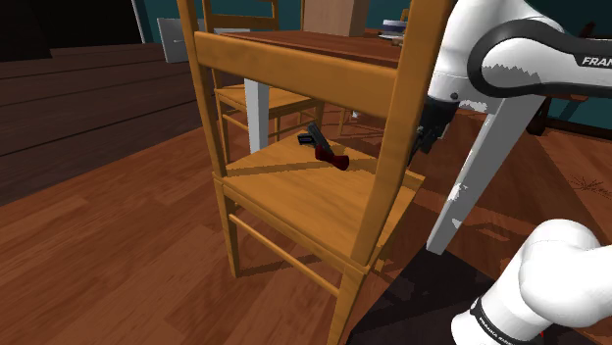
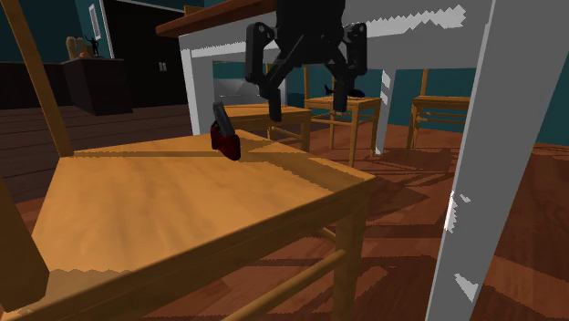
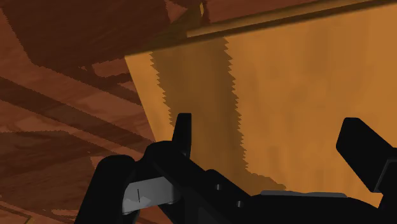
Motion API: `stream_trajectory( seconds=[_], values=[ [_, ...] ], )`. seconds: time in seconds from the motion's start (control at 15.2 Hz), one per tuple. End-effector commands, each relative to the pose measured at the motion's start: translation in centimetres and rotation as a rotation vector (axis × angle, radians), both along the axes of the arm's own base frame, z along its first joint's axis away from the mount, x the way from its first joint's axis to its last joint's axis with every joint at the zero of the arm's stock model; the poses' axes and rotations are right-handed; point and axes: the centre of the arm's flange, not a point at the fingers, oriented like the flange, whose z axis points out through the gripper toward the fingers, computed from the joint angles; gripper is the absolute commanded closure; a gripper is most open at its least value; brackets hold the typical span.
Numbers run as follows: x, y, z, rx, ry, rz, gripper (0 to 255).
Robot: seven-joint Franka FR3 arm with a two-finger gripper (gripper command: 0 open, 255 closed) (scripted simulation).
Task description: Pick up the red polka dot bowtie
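The dark red bowtie (image 1: 330,154) lies near the far edge of a wooden chair seat (image 1: 314,201), with a dark strap end sticking up from it. In the second exterior view the bowtie (image 2: 225,138) sits at the seat's back edge, and my black gripper (image 2: 306,109) hangs open above and to the right of it, apart from it. From the shoulder view my gripper (image 1: 428,137) is partly hidden behind the chair's back post. In the wrist view my gripper (image 3: 273,140) has its fingers spread wide over the bare seat (image 3: 299,95), with nothing between them.
The chair's backrest slats (image 1: 294,69) stand between the shoulder camera and the seat. A white table leg (image 1: 469,186) slants down close beside my arm, and another leg (image 2: 196,87) stands behind the bowtie. More wooden chairs (image 2: 351,105) stand under the table. Wooden floor lies all around.
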Motion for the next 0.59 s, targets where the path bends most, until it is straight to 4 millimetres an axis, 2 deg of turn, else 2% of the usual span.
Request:
stream_trajectory(
  seconds=[0.0, 0.53],
  values=[
    [0.0, 0.0, 0.0, 0.000, 0.000, 0.000, 0],
    [10.4, 2.2, -1.7, 0.025, 0.027, 0.107, 0]
  ],
)
